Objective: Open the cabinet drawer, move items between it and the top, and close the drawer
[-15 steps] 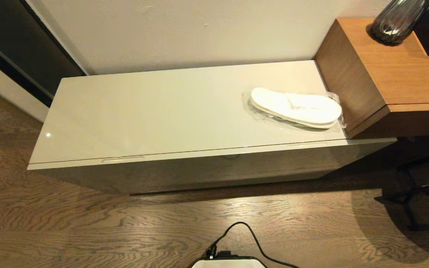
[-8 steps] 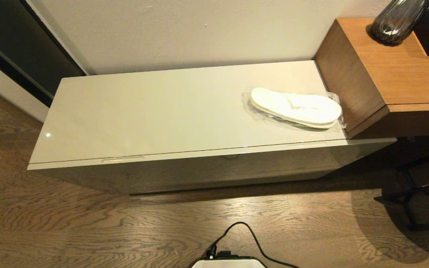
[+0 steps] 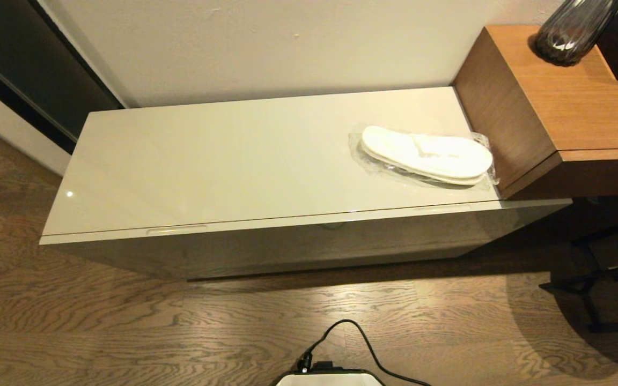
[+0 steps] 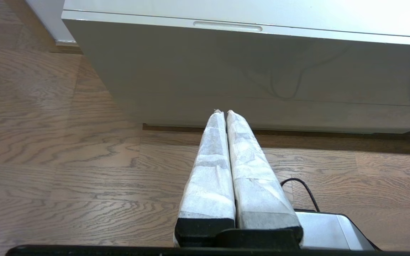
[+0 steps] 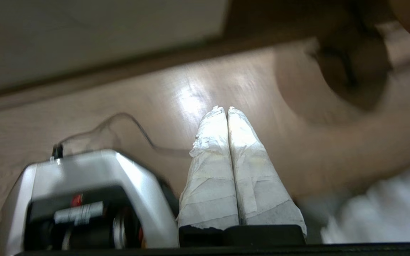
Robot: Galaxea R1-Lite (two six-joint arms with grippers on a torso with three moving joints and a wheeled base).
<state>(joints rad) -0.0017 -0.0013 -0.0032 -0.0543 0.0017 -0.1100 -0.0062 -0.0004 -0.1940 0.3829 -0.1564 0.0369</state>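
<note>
Wood-grain flooring runs up to a low cream-white cabinet set against a pale wall, with a taller brown wooden block (image 3: 556, 107) butting its right end. On the top (image 3: 234, 161), at that right end and just beside the block, lies the clear-wrapped pair of slippers (image 3: 427, 154), long axis running along the cabinet's length. Below the slab's front edge the cabinet drawer (image 3: 314, 244) is shut, its front flush; its two slim handle recesses sit along the upper lip, the left recess (image 4: 227, 26) toward the left end and the right recess (image 3: 443, 208) under the slippers. No bag of food shows anywhere. Neither arm appears in the head view. The left gripper (image 4: 222, 113) hangs low over the floor in front of the cabinet, fingers pressed together and empty, pointing at the drawer front; the left recess lies straight ahead of it and higher up, its length crosswise to the fingers. The right gripper (image 5: 223, 109) is likewise closed and empty, aimed down at the floor near the robot's base (image 5: 84, 199). The left arm looks better lined up for the opening pull, and would need to rise and part its fingers first.
</note>
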